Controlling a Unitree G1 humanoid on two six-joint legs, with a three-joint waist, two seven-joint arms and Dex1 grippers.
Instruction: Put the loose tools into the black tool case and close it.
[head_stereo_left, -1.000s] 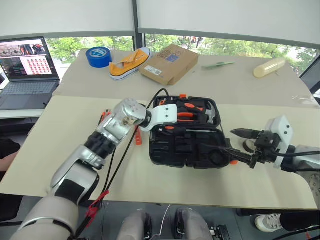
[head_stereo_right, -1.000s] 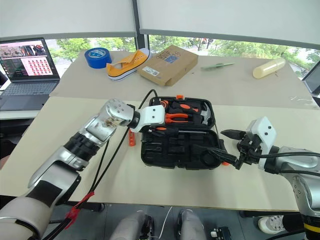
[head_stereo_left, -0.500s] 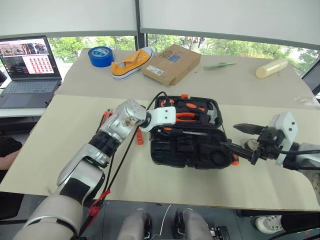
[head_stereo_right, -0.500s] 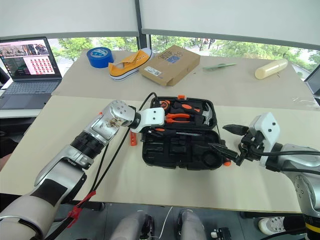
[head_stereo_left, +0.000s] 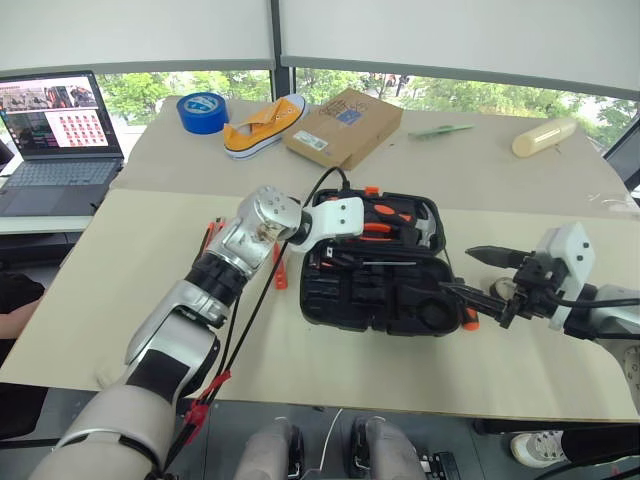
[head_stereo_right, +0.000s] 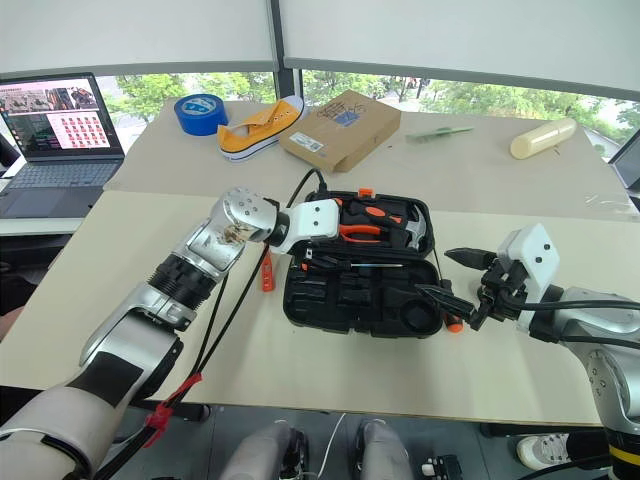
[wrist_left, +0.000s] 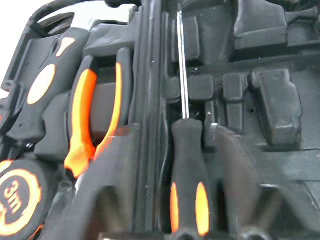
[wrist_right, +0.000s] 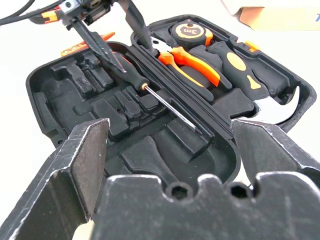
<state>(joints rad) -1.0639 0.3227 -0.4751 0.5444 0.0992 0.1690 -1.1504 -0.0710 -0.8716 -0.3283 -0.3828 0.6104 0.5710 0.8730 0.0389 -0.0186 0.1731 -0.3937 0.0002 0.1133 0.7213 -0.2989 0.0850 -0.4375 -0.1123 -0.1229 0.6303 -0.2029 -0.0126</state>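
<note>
Since a second ago the left gripper sits higher over the black tool case – fingers straddling a screwdriver, grip uncertain; right gripper stays spread.

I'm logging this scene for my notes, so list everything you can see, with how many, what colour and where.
Tool case: one, black, open, middle of the front table.
Screwdriver: one, black and orange, lying in the case by the hinge, between the left gripper's fingers.
Pliers: one, orange handles, in the case's far half.
Tape measure: one, black and orange, far half.
Loose tools: orange, count unclear, on the table left of the case.
Laptop: one, grey, far left.
Tape roll: one, blue, back table.
Shoe: one, yellow, beside the tape roll.
Cardboard box: one, brown, back table.
Left gripper: over the case.
Right gripper: open, right of the case.
</note>
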